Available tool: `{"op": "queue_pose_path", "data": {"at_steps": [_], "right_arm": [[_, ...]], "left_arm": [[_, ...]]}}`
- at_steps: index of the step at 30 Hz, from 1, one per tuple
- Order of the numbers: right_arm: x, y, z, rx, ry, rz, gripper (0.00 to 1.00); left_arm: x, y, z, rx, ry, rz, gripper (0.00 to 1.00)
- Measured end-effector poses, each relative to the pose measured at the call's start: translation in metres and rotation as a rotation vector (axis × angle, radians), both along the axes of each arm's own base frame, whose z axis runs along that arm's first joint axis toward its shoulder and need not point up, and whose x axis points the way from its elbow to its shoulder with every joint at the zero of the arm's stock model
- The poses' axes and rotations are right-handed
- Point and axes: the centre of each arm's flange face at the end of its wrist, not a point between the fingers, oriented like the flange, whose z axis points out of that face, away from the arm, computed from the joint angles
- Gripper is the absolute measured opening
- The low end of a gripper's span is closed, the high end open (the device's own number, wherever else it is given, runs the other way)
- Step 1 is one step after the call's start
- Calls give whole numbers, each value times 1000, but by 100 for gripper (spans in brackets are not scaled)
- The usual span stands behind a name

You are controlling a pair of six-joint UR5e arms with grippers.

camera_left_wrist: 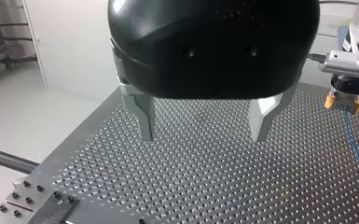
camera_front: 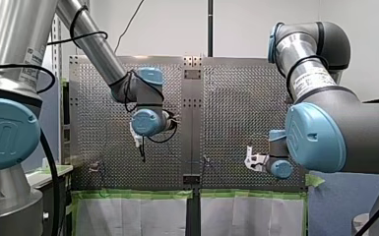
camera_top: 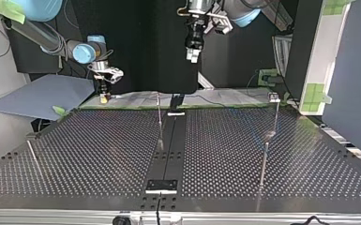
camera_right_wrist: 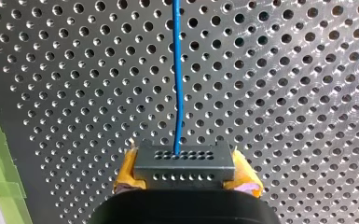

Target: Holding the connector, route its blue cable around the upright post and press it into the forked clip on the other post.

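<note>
My right gripper (camera_right_wrist: 186, 173) is shut on a small grey connector (camera_right_wrist: 184, 161), held between its yellow pads (camera_right_wrist: 245, 176). A blue cable (camera_right_wrist: 177, 74) runs out of the connector and ahead over the perforated plate. In the left wrist view the same gripper (camera_left_wrist: 347, 103) hangs off to the side with the cable (camera_left_wrist: 358, 154) trailing down to the table. My left gripper (camera_left_wrist: 203, 133) hovers high above the plate, open and empty. The top view shows a thin upright post (camera_top: 159, 119) near the middle and a post with a small head (camera_top: 275, 98) at the right; the head's shape is unclear.
Another slim post (camera_top: 264, 164) stands nearer the top view's camera at the right, and a short rod (camera_top: 33, 157) at the left. A dark centre strip (camera_top: 169, 150) splits the perforated table (camera_top: 98, 150). Green tape (camera_front: 133, 194) lines the table's edge.
</note>
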Motion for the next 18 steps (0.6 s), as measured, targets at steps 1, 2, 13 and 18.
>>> {"op": "queue_pose_path", "data": {"at_steps": [1, 2, 13, 18], "right_arm": [[0, 0, 0, 0, 0, 0, 31], [0, 0, 0, 0, 0, 0, 31], [0, 0, 0, 1, 2, 0, 31], [0, 0, 0, 2, 3, 0, 31]], "left_arm": [[-3, 2, 1, 0, -1, 0, 100], [-5, 4, 2, -1, -1, -1, 100], [-28, 26, 6, -25, -26, -3, 100], [-37, 36, -3, -17, -16, 0, 100]]}}
